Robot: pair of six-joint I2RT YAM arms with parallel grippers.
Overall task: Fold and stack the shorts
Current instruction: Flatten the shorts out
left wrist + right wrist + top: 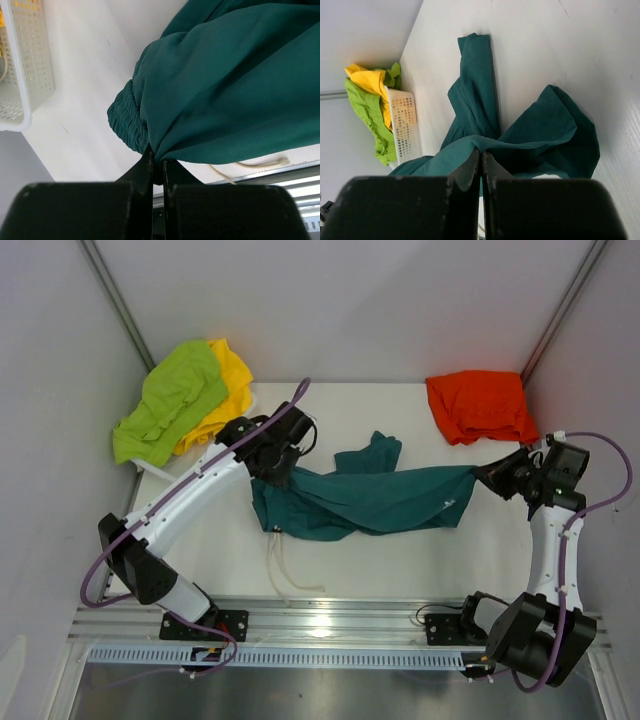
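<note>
Teal green shorts hang stretched between both arms over the middle of the table, a fold trailing toward the back. My left gripper is shut on the fabric beside the elastic waistband, and the white drawstrings dangle toward the front edge. My right gripper is shut on the opposite end of the teal shorts. Orange shorts lie folded at the back right. Lime green shorts and yellow shorts are heaped in the basket at the back left.
A white perforated basket stands at the table's back left corner, its side showing again in the right wrist view as the basket. A metal rail runs along the near edge. Grey walls close in the left, back and right.
</note>
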